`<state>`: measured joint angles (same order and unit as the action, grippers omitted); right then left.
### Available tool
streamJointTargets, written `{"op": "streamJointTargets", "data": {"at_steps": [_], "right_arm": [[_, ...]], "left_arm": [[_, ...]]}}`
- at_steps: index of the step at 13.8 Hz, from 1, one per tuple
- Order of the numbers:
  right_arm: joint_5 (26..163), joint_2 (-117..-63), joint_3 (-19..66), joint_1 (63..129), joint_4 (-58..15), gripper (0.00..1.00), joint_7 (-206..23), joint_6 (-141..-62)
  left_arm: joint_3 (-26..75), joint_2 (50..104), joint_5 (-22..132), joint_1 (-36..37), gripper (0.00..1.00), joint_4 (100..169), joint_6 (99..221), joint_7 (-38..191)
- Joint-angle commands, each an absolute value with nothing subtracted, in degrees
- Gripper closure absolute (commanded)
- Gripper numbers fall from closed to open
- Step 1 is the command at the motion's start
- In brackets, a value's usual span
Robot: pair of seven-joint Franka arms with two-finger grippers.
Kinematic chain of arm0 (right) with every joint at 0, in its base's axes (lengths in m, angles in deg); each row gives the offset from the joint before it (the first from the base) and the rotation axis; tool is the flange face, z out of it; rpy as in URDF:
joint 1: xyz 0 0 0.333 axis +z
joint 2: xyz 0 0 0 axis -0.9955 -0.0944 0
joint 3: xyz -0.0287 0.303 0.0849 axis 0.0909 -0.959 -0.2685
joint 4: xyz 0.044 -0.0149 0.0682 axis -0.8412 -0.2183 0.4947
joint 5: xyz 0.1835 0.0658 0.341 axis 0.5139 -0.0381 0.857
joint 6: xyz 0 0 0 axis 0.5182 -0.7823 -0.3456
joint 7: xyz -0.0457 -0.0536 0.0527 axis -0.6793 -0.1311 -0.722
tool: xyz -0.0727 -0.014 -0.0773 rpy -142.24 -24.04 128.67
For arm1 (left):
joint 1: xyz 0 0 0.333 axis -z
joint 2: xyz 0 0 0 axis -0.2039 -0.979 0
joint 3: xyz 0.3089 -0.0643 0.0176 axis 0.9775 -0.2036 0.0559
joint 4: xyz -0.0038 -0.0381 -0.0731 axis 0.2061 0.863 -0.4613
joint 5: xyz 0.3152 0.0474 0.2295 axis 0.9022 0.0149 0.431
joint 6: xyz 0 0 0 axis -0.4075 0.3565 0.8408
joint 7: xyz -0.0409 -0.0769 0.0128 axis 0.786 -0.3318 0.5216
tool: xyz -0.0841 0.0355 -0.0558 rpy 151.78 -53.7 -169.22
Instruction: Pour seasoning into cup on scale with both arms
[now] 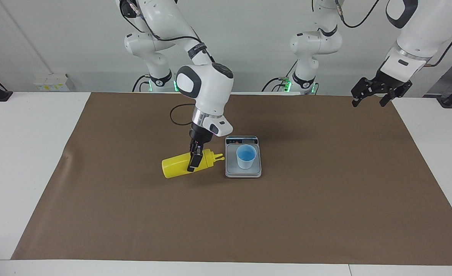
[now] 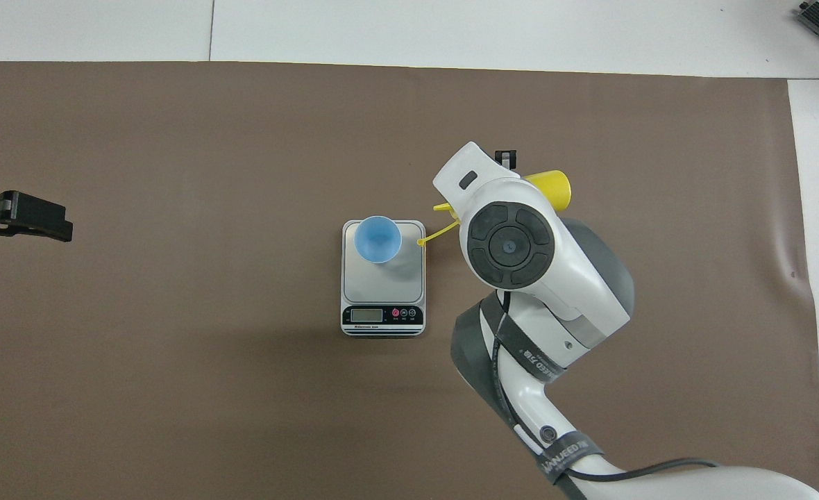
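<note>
Raised near the middle of the brown mat (image 1: 325, 214), our right gripper (image 1: 194, 158) is clamped across the yellow seasoning bottle (image 1: 180, 165), fingers closed on its body close to the shoulder. We hold the bottle nearly on its side, base toward the right arm's end of the table and nozzle aimed at the scale (image 1: 243, 168) just beside it; it is held above the mat, its base not resting on it. Holding it tipped this way, we judge, lines the nozzle up for a pour. Its small tethered cap (image 2: 421, 242) dangles off the nozzle and reaches the edge of the scale without entering the cup. On the scale's platform stands the pale blue cup (image 1: 246, 156), upright and open, away from the display strip, which lies along the scale's edge nearest us. No seasoning is visible in it, so the pour seems still ahead. Farther out, our left gripper (image 1: 375, 91) waits with fingers spread, holding nothing, raised over the mat's edge at the left arm's end, about midway along it, well apart from the scale.
</note>
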<state>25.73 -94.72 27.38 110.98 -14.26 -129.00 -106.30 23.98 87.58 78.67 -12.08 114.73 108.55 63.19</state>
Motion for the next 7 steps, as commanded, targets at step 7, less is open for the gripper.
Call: {"op": "streamJointTargets", "data": {"at_steps": [7], "right_arm": [[14.2, -100.7, 27.2, 116.5, -7.3, 1.00, -124.9, -99.9]], "left_arm": [[23.8, 88.6, 79.4, -12.5, 0.00, 115.8, 108.4, 62.8]]}}
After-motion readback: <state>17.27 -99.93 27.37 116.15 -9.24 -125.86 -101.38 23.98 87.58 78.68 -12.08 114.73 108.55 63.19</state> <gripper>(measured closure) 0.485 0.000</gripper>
